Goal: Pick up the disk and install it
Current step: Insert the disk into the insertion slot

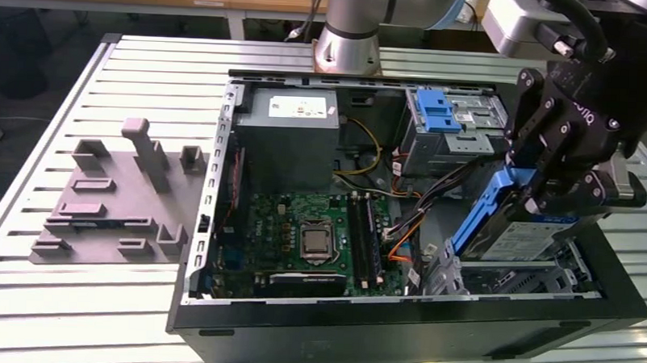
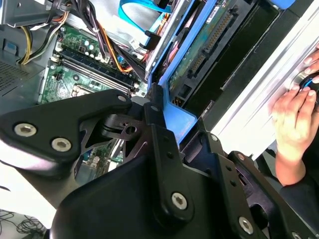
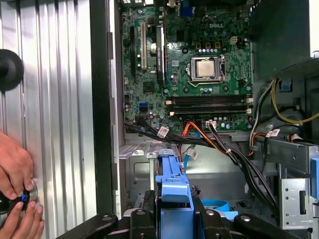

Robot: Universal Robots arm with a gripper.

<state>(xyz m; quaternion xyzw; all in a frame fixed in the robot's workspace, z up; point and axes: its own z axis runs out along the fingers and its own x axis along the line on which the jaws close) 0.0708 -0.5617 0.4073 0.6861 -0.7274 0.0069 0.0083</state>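
In the exterior view the open computer case [image 1: 405, 321] lies on its side in the middle of a slatted metal table [image 1: 144, 70]. The black gripper [image 1: 549, 201] hangs over its 3 o'clock side. Its jaws are closed tight on the upper end of the disk [image 1: 515, 237], pinching the blue frame that runs round it. The disk is held off the floor of the case and tilted steeply, with its labelled silver face turned toward 5 o'clock and its lower end dipping into the metal drive bay [image 1: 525, 277] at the case's 4 o'clock corner. Whether that lower end touches the bay is hard to tell. In the first wrist view the gripper [image 3: 174, 219] has the blue frame of the disk [image 3: 174, 194] between its fingers [image 3: 142, 221]. In the second wrist view the disk [image 2: 199, 50] shows its green circuit underside, and the gripper [image 2: 164, 124] clamps its blue edge. Inside the case the green motherboard [image 1: 300, 229] sits near 7 o'clock and the grey power-supply box [image 1: 293, 120] near 11 o'clock. A drive cage with a blue latch [image 1: 444, 113] sits near 1 o'clock, and a bundle of cables [image 1: 408, 225] runs between the board and the bay. A grey plastic fixture [image 1: 119, 198] rests on the table at 9 o'clock, right beside the case. A person's hand [image 3: 15, 169] rests on the table outside the case wall.
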